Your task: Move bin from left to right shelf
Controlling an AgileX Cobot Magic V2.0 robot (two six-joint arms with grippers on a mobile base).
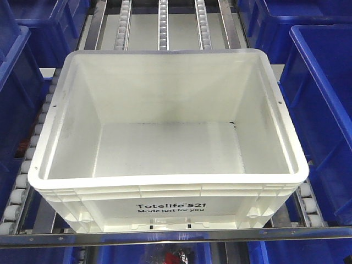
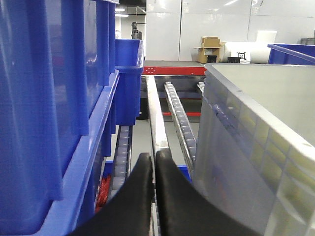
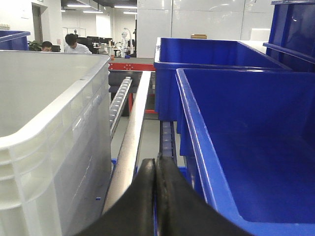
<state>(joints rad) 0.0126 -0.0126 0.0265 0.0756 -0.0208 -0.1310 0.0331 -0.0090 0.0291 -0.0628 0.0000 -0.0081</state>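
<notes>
The white bin [image 1: 168, 208], empty and marked "Totelife 521", rests on a shelf level of white roller rails [image 1: 163, 25], behind a shiny steel crossbeam [image 1: 181, 235]. Whether this is the left or the right shelf cannot be told. My left gripper [image 2: 154, 157] is shut with nothing in it, in front of the gap beside the bin's left wall [image 2: 256, 142]. In front of the gap beside the bin's right wall [image 3: 49, 147], my right gripper [image 3: 156, 162] is shut and holds nothing. Only a bit of my right gripper shows in the front view.
Dark blue totes flank the bin on both sides [image 1: 324, 110] [image 1: 16, 93]. One blue tote [image 2: 49, 98] stands close on my left gripper's left. Another blue tote [image 3: 246, 137] is close on my right gripper's right. Steel side rails [image 3: 130, 142] run along the gaps.
</notes>
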